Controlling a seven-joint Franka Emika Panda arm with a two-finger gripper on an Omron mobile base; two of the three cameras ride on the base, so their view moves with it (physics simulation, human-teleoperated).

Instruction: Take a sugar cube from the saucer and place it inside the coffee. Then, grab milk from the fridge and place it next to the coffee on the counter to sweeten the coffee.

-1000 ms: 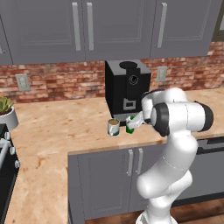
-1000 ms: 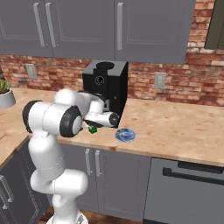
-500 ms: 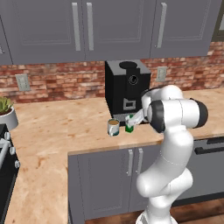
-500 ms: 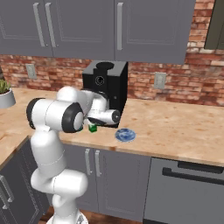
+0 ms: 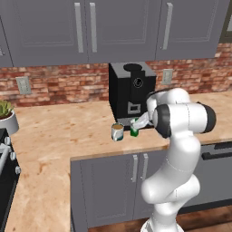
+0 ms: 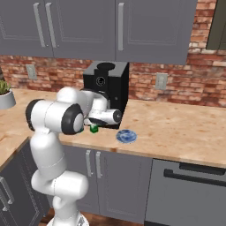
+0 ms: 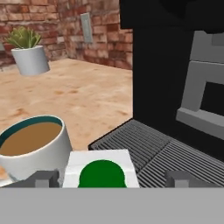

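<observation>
The tabletop (image 5: 59, 136) is tan-orange with a mottled stone pattern. On it the coffee (image 5: 117, 132) shows a pale grey-white mug with brown liquid; in the hand view its inner rim looks dark teal. At the mug's 3 o'clock the milk (image 5: 134, 128) is white with a green cap. The saucer (image 6: 126, 136) is blue with pale mottling. The coffee machine (image 5: 132, 88) is black with a grey grille. The brick wall (image 5: 54, 84) is red-brown, the cabinets (image 5: 108, 29) grey with silver handles.
</observation>
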